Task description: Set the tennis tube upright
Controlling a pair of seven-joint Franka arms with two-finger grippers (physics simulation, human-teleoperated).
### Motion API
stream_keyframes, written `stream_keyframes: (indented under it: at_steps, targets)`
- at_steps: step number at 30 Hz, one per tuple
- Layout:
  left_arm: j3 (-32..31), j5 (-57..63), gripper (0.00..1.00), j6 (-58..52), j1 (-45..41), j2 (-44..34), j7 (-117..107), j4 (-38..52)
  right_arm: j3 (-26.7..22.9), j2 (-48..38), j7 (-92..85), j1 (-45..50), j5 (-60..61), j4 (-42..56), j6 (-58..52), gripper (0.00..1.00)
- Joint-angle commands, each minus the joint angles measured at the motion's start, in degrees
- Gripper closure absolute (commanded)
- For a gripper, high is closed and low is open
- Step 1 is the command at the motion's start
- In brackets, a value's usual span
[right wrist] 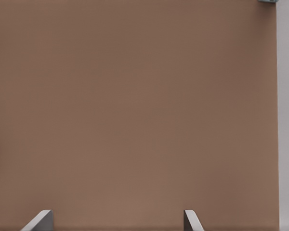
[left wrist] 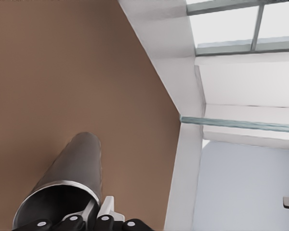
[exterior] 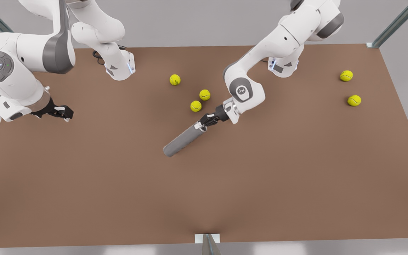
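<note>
While the tube [exterior: 183, 140] slants above mid-table [exterior: 83, 177], left claw [exterior: 204, 124] clenched on its rimmed end | step: grip made | next: tip it upright | right claw [exterior: 63, 112] released, waiting near table edge.

The brown table [exterior: 225, 184] is seen from high above in the front view. The tennis tube [left wrist: 72, 178] is viewed closely along its length by the left wrist camera; bare tabletop is faced by the right wrist camera.

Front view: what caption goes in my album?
Left tool grips the raised, slanting tennis tube at one end; right tool waits, open.
</note>
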Motion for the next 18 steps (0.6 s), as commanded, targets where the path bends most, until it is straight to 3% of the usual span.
stream_keyframes:
  at_steps: [1,18]
  targets:
    - [-0.4,0.0,0.79,2.3,0.3,-0.1,-2.8,0.0,0.0,0.0,-1.5,-0.2,0.1,0.0,0.0,0.00]
    - [-1.5,0.8,0.79,7.8,3.7,-5.8,-2.4,-1.4,0.0,0.1,-1.5,-0.3,0.1,0.0,0.2,0.00]
